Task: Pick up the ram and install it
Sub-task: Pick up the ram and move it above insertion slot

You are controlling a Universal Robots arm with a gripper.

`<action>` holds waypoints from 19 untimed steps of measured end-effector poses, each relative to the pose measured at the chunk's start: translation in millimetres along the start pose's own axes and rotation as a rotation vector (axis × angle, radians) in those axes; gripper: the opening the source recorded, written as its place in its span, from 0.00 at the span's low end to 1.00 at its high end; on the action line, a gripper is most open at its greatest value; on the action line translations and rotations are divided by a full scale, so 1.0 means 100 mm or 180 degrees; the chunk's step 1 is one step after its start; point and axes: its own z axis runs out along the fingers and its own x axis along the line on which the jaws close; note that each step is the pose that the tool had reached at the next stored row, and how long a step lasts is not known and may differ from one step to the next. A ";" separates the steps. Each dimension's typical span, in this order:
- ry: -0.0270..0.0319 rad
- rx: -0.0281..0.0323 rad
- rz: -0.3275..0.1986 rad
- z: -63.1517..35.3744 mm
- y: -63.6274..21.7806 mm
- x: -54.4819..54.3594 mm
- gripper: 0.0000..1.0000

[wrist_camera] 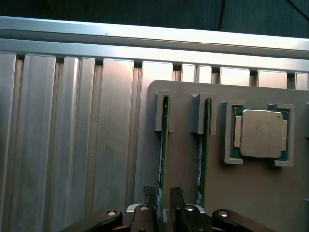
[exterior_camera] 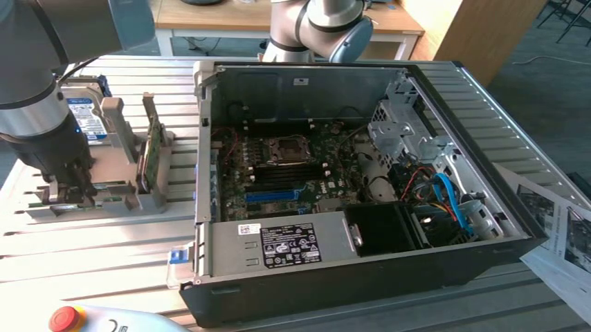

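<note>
While astride ram (wrist_camera: 164, 140), tool (wrist_camera: 162, 193) (near processor (wrist_camera: 260, 133))

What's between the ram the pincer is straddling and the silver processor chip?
A second ram stick, standing on edge, lies between the ram at the pincer and the processor chip, as the wrist view shows.
</note>
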 end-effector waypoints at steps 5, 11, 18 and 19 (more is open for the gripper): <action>0.0000 0.0000 0.0000 0.000 0.000 0.00 0.22; 0.0000 0.0000 0.0000 0.000 -0.018 0.00 0.22; 0.0000 0.0000 0.0000 -0.001 -0.032 0.00 0.22; 0.0000 0.0000 0.0000 -0.001 -0.032 0.00 0.22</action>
